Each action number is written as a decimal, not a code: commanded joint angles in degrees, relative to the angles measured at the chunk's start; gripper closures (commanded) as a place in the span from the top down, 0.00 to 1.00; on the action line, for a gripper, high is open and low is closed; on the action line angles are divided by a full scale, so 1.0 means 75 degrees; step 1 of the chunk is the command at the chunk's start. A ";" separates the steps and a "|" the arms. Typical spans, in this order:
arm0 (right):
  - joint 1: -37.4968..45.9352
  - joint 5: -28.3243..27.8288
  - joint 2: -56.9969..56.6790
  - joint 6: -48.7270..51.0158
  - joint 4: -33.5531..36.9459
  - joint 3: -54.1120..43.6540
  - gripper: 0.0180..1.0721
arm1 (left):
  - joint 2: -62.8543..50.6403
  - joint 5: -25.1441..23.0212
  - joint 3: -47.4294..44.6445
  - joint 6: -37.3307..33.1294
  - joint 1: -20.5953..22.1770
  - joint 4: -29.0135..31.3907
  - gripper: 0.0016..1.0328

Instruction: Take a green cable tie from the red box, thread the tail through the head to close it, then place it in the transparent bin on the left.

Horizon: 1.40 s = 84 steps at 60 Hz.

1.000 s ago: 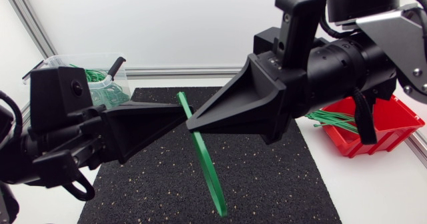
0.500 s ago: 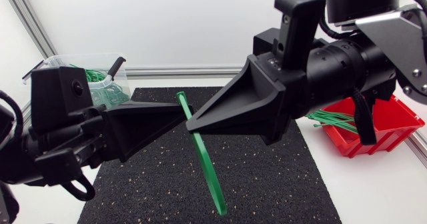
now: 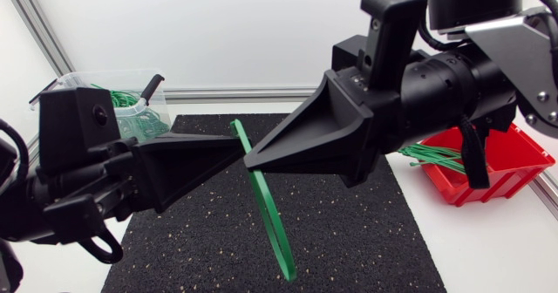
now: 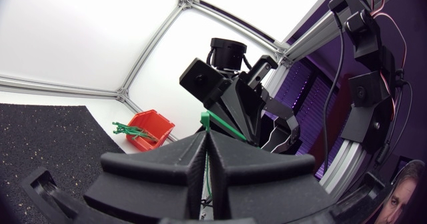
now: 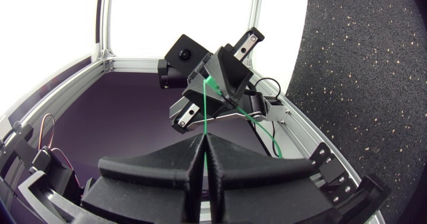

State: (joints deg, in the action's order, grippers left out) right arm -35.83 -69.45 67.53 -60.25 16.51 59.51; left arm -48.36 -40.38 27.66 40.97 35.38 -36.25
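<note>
Both grippers meet above the black mat (image 3: 349, 232), fingertip to fingertip. My left gripper (image 3: 234, 151) and my right gripper (image 3: 250, 161) are each shut on one green cable tie (image 3: 268, 214). Its top end sticks up past the tips and its long tail curves down toward the mat's front. In the left wrist view the tie (image 4: 207, 159) runs between the left gripper's (image 4: 205, 141) closed fingers, with the right arm just ahead. In the right wrist view the tie (image 5: 204, 114) rises from the right gripper (image 5: 202, 141) to the left arm. The red box (image 3: 501, 166) holds more green ties (image 3: 436, 158).
The transparent bin (image 3: 83, 85) stands at the back left behind my left arm, with green ties inside. An aluminium rail (image 3: 235, 93) runs along the back of the table. The red box (image 4: 150, 127) sits off the mat's right edge.
The tie's hanging tail hangs in much the same place as before. Both arms stay almost still, grippers closed on the tie.
</note>
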 commanded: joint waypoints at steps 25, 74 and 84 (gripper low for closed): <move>-0.0085 -0.0080 0.0032 -0.0205 -0.0057 -0.0270 0.05 | 0.0049 0.0005 0.0226 0.0233 -0.0135 0.0005 0.04; -0.0062 -0.0080 0.0254 -0.0193 -0.0221 -0.0235 0.05 | 0.0178 -0.0007 0.0156 0.0209 0.0147 0.0111 0.04; -0.0062 -0.0080 0.0266 -0.0205 -0.0256 -0.0083 0.05 | 0.0213 0.0005 0.0121 0.0127 0.0205 0.0111 0.04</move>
State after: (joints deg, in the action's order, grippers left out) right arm -35.94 -70.35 68.60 -60.25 15.62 58.78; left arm -47.66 -39.90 27.70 40.97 35.81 -35.22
